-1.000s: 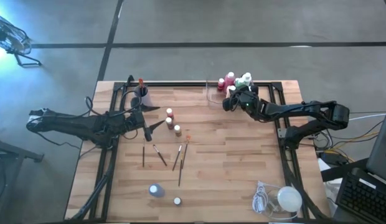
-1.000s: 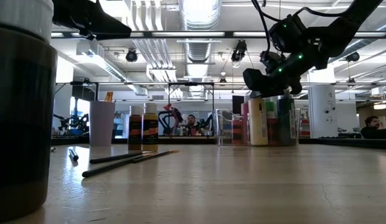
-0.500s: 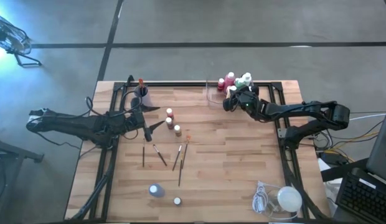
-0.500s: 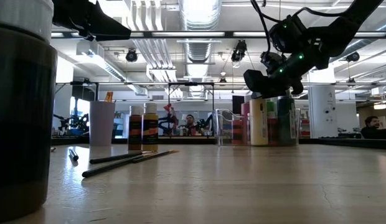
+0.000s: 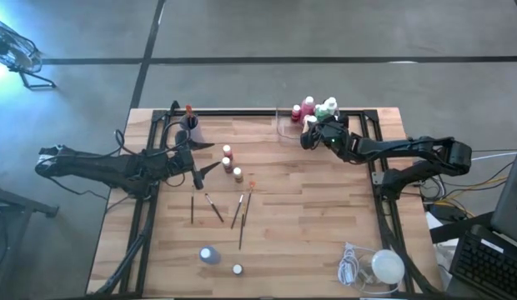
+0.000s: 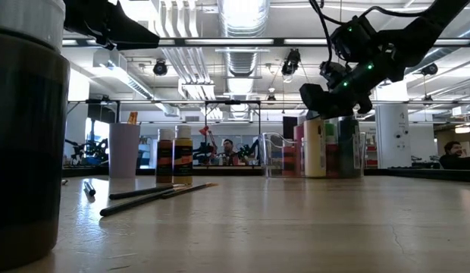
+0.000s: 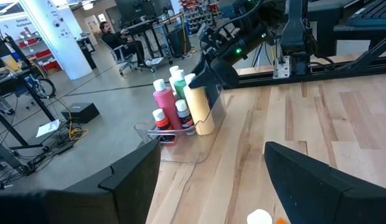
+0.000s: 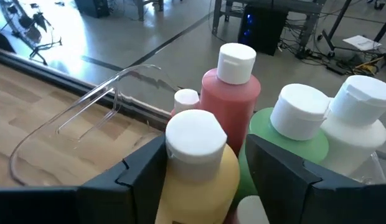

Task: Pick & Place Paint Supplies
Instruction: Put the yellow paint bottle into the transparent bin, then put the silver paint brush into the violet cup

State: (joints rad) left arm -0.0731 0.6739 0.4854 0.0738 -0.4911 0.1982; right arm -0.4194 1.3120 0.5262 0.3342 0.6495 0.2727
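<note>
Right claw is up at the far right of the bench, poised over the clear tray — its fingers spread either side of the yellow bottle, with a gap showing on one side, so nothing is pinched. That yellow bottle stands upright in the tray, right between the fingers. Just beyond it is the pink bottle, with a green bottle and a white bottle packed close beside it. From bench level the claw hangs just above the caps of the cluster.

Left claw waits over the left half of the bench, fingers wide apart and holding nothing. Just ahead of it stand three small bottles in a short row. Nearer the front edge from that claw lie the paintbrushes, flat on the wood and fanned loosely — four or five of them. Farther on, by the front edge, sit a pale bottle and a small one. A purple cup stands at the far left corner, behind the left claw.
</note>
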